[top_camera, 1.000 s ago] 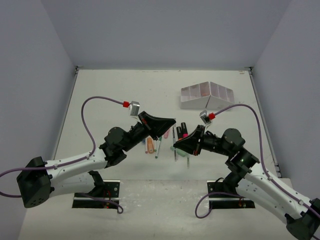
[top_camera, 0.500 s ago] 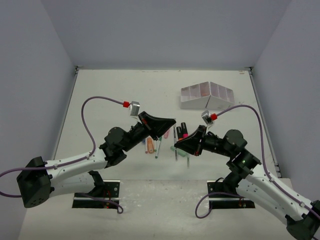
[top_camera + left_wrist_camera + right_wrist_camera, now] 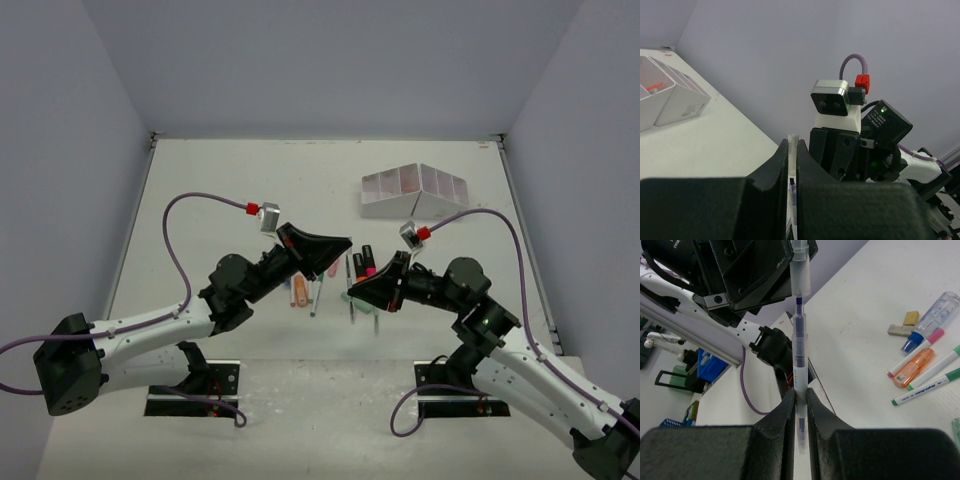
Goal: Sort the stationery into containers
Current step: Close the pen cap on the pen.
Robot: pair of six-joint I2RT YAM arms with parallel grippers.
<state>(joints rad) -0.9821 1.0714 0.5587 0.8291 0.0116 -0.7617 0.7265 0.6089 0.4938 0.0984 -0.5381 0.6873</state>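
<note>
The right gripper [image 3: 800, 399] is closed almost fully on a clear pen [image 3: 799, 340] with blue ink, clamped low on its barrel, and the capped end rises from the jaws toward the black body of the left arm. The left gripper [image 3: 792, 154] is closed tight on a thin clear tube [image 3: 792, 141] with a dark blue tip inside, which pokes just past the fingertips. Whether tube and pen are one thing, I cannot tell. Both grippers hang nose to nose above the middle of the desk [image 3: 230, 180]. The loose stationery lies under and beside them. It includes an orange highlighter [image 3: 912, 368], a green-capped pen [image 3: 927, 388], a pink-capped pen [image 3: 916, 351] touching the highlighter and a blue-capped clear marker [image 3: 934, 320]. A tan block [image 3: 911, 317] and a grey block [image 3: 899, 330] lie just beside that marker. Two black highlighters [image 3: 363, 263] lie by the right gripper. The white organizer [image 3: 415, 192] stands well apart toward the desk's far right corner, and something red shows in one compartment in the left wrist view.
</note>
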